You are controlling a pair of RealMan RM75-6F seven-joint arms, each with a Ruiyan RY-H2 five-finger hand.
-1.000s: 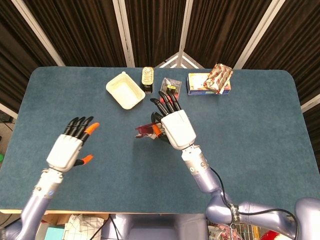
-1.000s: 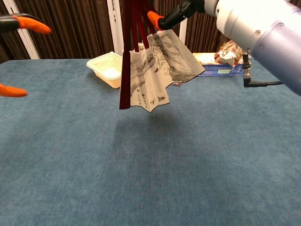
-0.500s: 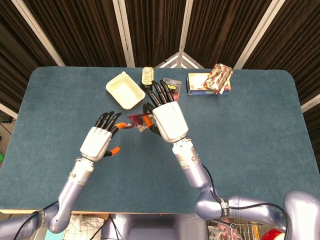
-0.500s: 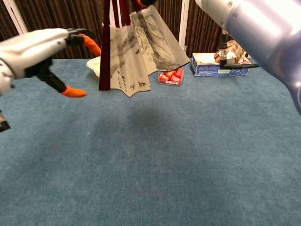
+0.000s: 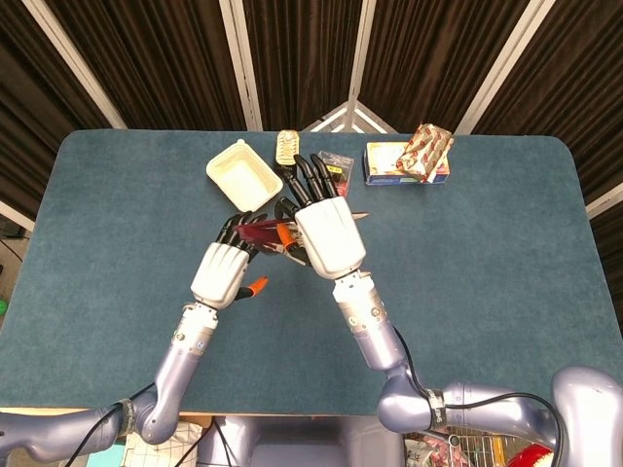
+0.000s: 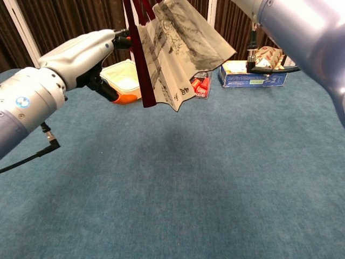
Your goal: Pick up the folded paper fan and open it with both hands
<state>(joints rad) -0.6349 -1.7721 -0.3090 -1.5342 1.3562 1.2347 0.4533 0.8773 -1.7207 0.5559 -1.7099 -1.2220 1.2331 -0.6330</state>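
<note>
**Paper fan, partly opened, held above table**

Item: paper fan (image 6: 172, 51), dark red ribs, paper printed with ink landscape and script. Position: raised above the blue table (image 5: 506, 253), hanging with the spread edge down; partly fanned out, ribs bunched at its left side in the chest view.

Right hand (image 5: 329, 232): over the fan from above in the head view, holding its upper end, fingers extended toward the far edge of the table.

Left hand (image 6: 89, 54): at the fan's red ribs, fingertips touching the outer rib; whether it truly grips the rib cannot be told. Orange thumb tip hangs below.

Other items on table, far side: white tray (image 5: 243, 174); small yellow packet (image 5: 286, 149); red-and-clear packet (image 5: 338, 170); blue box (image 5: 389, 163) with red-and-white wrapper (image 5: 425, 148) on top.
</note>
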